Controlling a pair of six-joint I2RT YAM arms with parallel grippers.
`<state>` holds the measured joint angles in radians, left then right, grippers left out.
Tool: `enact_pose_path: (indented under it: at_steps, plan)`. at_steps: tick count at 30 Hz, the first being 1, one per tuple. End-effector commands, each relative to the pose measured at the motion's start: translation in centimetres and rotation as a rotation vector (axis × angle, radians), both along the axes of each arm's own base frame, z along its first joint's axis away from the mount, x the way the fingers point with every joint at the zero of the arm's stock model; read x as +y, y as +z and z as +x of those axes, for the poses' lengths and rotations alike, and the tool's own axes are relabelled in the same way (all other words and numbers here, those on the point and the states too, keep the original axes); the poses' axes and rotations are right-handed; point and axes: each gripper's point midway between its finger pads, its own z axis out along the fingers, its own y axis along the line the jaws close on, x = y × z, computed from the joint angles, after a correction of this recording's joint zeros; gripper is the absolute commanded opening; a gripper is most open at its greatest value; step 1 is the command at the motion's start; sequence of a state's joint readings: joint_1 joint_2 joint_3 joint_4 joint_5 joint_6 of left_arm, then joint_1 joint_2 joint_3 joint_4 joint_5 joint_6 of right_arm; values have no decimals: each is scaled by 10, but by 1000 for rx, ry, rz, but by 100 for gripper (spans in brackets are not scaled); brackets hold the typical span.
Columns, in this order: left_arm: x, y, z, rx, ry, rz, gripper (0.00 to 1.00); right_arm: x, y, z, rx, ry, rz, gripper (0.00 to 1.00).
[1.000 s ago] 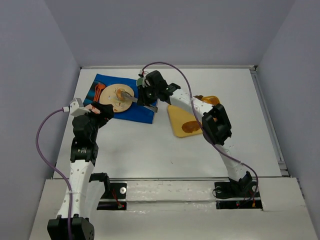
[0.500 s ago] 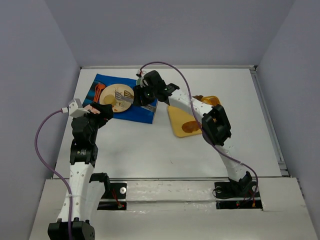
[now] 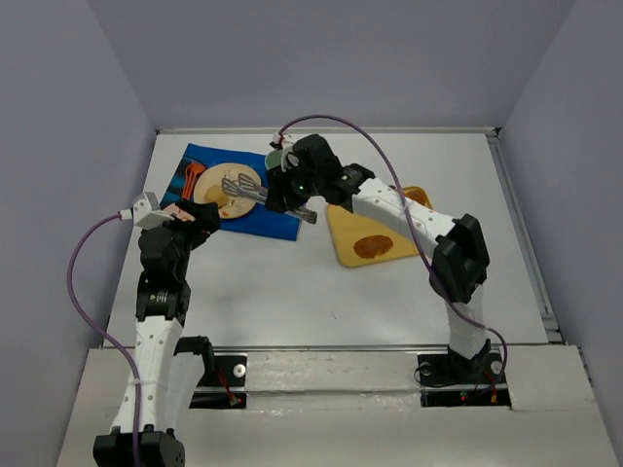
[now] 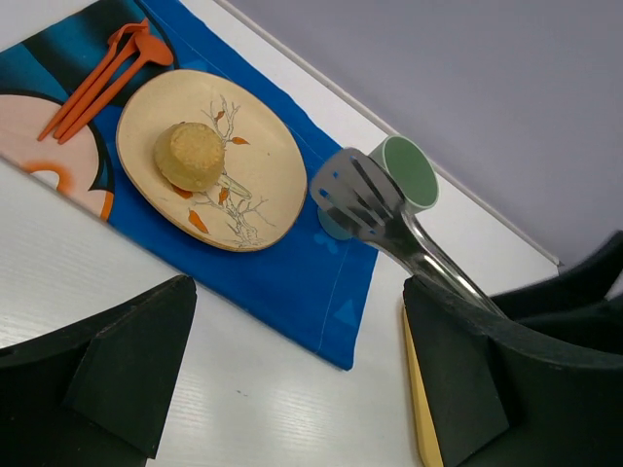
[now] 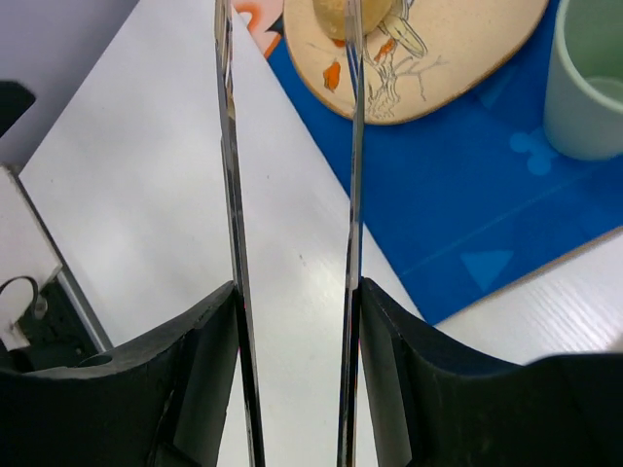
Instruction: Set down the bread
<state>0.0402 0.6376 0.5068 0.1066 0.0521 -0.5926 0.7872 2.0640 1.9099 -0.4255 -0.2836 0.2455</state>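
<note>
The bread point(image 4: 190, 156), a small round pale golden bun, sits on the cream patterned plate point(image 4: 255, 190) on the blue mat. My right gripper point(image 5: 292, 292) is shut on the handles of metal tongs point(image 5: 234, 175). The two tong arms are spread and point toward the plate from well above the table, and the bread point(image 5: 329, 15) shows between their tips. In the top view the tongs point(image 3: 241, 185) reach from my right gripper point(image 3: 284, 193) over the plate point(image 3: 209, 185). My left gripper point(image 3: 200, 222) is open and empty beside the mat's near left edge; it also shows in the left wrist view point(image 4: 297, 360).
A green cup point(image 3: 275, 159) stands on the mat's far right corner. Orange cutlery point(image 3: 192, 177) lies left of the plate. A yellow board point(image 3: 346, 229) with a flat brown piece point(image 3: 375, 245) lies right of the blue mat point(image 3: 268, 222). Grey walls close in the table.
My right arm's elbow has swung out to the right and the gripper has drawn back a little with the tongs. The bread stays on the plate. The left arm has barely moved.
</note>
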Motion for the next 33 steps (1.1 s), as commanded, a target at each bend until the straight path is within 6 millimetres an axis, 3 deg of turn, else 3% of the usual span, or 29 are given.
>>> enact_pose_path:
  at_steps: [1,5,7,8,9,13,14,20,23,24,27,28,33]
  plan:
    - [-4,29,0,-79,-17,-1,99,-34,39,-21,-85,-56,16,55]
    - [-5,29,0,-81,-23,-5,99,-91,33,-32,-109,-241,-55,53]
    - [-6,29,0,-84,-28,-10,99,-148,26,-25,-100,-408,-83,53]
    - [-6,29,0,-86,-30,-10,99,-166,23,-24,-87,-452,-79,53]
    - [-7,29,0,-87,-33,-11,99,-201,21,-11,-70,-543,-71,53]
    - [-8,30,1,-92,-38,-18,99,-309,14,-9,-84,-787,-75,57]
    - [-8,30,1,-92,-38,-18,99,-354,10,-7,-94,-886,-74,58]
    - [-8,31,1,-98,-38,-19,99,-484,-15,-16,-120,-1206,-197,60]
    - [-8,32,1,-103,-35,-20,99,-523,-34,-16,-74,-1296,-251,61]
    - [-8,32,2,-103,-35,-20,99,-523,-38,-12,-64,-1288,-258,61]
    - [-8,31,2,-100,-35,-20,99,-549,-69,-10,13,-1351,-362,64]
    - [-7,30,3,-97,-32,-20,99,-551,-68,-10,9,-1358,-365,65]
    - [-7,29,4,-86,-33,-19,99,-562,-116,-12,136,-1366,-468,69]
